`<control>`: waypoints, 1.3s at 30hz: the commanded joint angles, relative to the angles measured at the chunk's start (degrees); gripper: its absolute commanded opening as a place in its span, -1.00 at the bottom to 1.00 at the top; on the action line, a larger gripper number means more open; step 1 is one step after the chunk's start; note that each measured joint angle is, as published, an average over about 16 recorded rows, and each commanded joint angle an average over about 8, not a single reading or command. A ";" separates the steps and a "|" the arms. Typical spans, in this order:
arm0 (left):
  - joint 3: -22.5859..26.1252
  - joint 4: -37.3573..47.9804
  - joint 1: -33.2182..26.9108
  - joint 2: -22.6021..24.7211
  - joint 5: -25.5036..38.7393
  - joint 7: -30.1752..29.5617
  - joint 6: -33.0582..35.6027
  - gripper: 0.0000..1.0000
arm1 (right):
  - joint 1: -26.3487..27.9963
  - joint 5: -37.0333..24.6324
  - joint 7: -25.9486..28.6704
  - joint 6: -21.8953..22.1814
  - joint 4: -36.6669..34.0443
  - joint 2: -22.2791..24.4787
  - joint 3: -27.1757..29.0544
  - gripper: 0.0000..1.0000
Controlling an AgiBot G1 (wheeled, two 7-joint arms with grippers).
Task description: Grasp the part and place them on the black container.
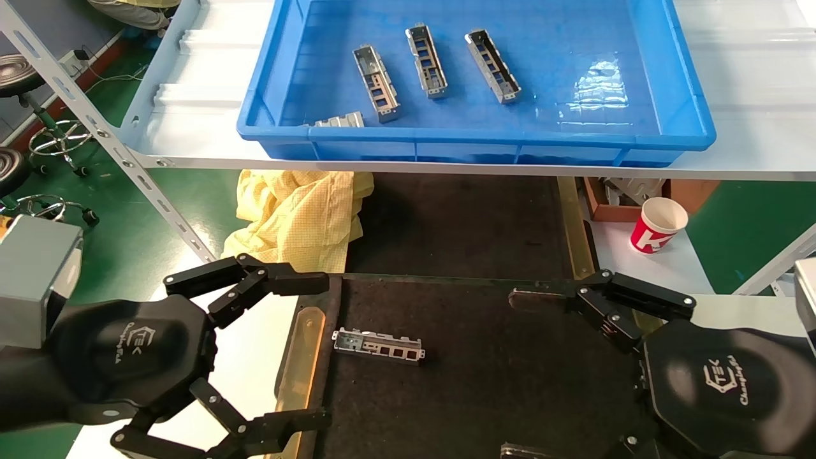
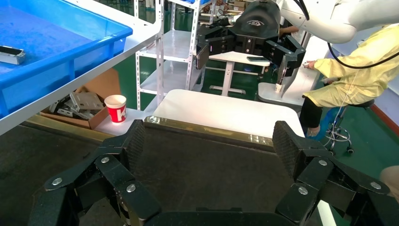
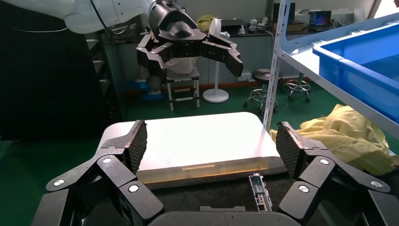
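One silvery part (image 1: 378, 346) lies flat on the black container (image 1: 497, 370), near its left amber strip (image 1: 306, 357). It also shows in the right wrist view (image 3: 260, 190). Three more parts (image 1: 376, 83) (image 1: 426, 60) (image 1: 493, 56) lie in the blue bin (image 1: 676, 121) on the shelf above. My left gripper (image 1: 315, 349) is open and empty at the container's left edge, just left of the placed part; it faces the bare black felt (image 2: 197, 169). My right gripper (image 1: 519, 376) is open and empty over the container's right side, also seen from its wrist (image 3: 211, 148).
A short ribbed grey block (image 1: 341, 120) sits at the bin's front left corner. A yellow cloth (image 1: 299, 213) lies behind the container on the left. A red and white paper cup (image 1: 658, 225) and a cardboard box stand to the right. A slanted shelf post (image 1: 115, 146) rises on the left.
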 commanded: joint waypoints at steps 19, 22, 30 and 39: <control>0.00 0.01 0.00 0.00 0.00 0.00 -0.01 1.00 | 0.45 -0.04 -0.25 0.24 -0.80 -0.58 -0.68 1.00; 0.00 0.01 0.00 0.00 -0.01 0.00 -0.01 1.00 | 0.50 -0.09 -0.28 0.26 -0.90 -0.65 -0.77 1.00; 0.00 0.01 0.00 0.00 0.00 0.00 -0.01 1.00 | 0.59 -0.18 -0.31 0.30 -1.06 -0.76 -0.91 1.00; 0.00 0.01 0.00 0.00 0.00 0.00 -0.01 1.00 | 0.62 -0.23 -0.34 0.33 -1.14 -0.81 -0.98 1.00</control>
